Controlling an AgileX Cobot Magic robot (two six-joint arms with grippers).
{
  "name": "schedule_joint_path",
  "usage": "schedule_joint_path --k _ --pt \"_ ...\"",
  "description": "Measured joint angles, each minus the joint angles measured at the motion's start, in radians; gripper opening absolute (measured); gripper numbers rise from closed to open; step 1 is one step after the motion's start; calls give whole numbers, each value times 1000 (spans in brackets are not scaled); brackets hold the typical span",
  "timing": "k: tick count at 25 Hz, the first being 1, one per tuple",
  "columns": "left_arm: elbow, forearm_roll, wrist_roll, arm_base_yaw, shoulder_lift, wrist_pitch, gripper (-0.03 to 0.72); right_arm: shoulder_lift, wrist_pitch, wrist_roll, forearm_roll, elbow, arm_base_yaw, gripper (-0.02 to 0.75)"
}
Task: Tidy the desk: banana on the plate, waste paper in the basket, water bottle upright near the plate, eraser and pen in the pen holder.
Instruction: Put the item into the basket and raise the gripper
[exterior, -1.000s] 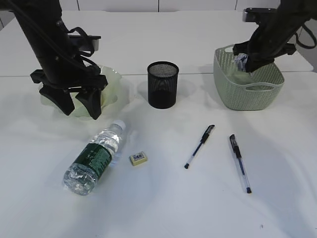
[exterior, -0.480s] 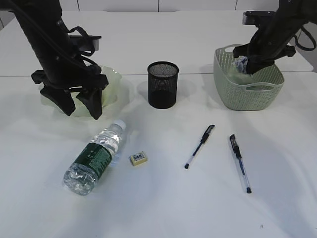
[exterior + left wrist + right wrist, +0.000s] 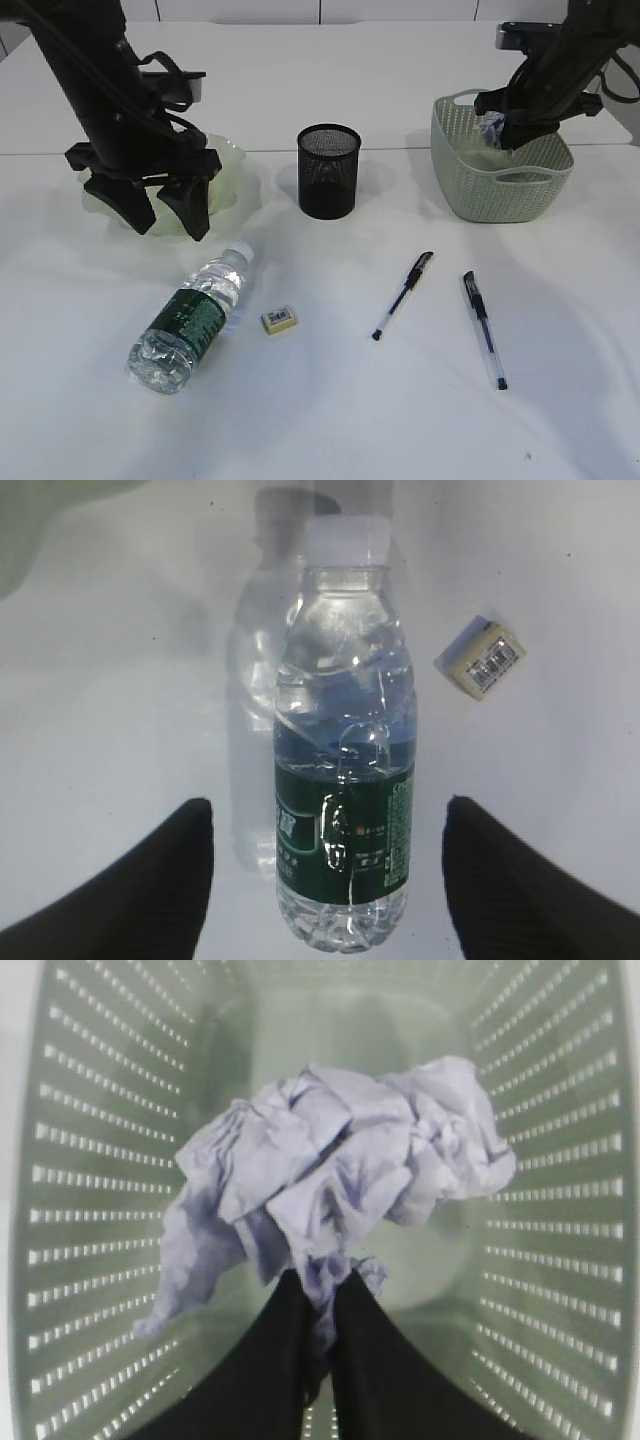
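A water bottle (image 3: 190, 320) lies on its side on the table, cap towards the plate. My left gripper (image 3: 168, 212) is open above the table between the pale green plate (image 3: 228, 165) and the bottle. In the left wrist view its fingers straddle the bottle (image 3: 345, 770) from above, and the gripper (image 3: 328, 805) is empty. The yellow eraser (image 3: 279, 319) lies right of the bottle. Two pens (image 3: 404, 294) (image 3: 484, 328) lie right of centre. My right gripper (image 3: 503, 128) is shut on crumpled waste paper (image 3: 330, 1175) over the green basket (image 3: 500, 165). The banana is not visible.
The black mesh pen holder (image 3: 328, 170) stands at centre back. The left arm hides part of the plate. The eraser also shows in the left wrist view (image 3: 480, 657). The basket's slotted walls (image 3: 80, 1160) surround the paper on all sides.
My right gripper has shifted slightly to the right over the basket, still holding the paper. My left gripper has barely moved near the plate.
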Motion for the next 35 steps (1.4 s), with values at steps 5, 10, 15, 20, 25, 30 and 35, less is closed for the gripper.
schedule_joint_path --k 5,10,15,20,25,30,35 --pt "0 0 0 0 0 0 507 0 0 2 2 0 0 202" --pt "0 0 0 0 0 0 507 0 0 5 23 0 0 261" --pt "0 0 0 0 0 0 507 -25 7 7 24 0 0 264" --pt "0 4 2 0 0 0 505 -74 62 7 27 -14 0 263" --pt "0 57 9 0 0 0 499 -105 132 7 67 -56 0 264" --pt "0 83 9 0 -10 1 492 -143 157 7 108 -60 0 264" --pt "0 114 9 0 -63 -18 487 -177 185 7 115 -60 0 264"
